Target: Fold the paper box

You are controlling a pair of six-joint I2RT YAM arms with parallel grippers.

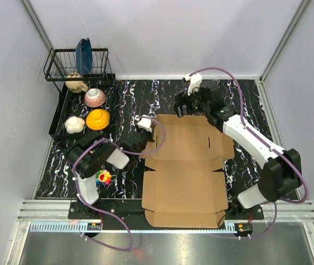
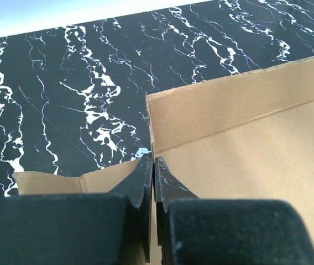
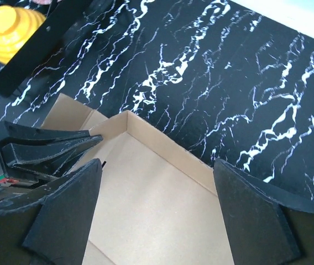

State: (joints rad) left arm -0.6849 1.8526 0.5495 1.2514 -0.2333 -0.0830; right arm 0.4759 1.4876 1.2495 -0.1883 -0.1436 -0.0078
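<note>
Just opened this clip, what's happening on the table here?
Two arms are working on the paper box, which lies on the black marbled table. Its far section has sides standing up at the far left corner, while the near half lies flat. The left gripper is shut right at that corner, though whether it pinches cardboard is unclear. The right gripper hangs open above the same section, holding nothing.

Yellow bowl in black tray; perhaps a toy.
</note>
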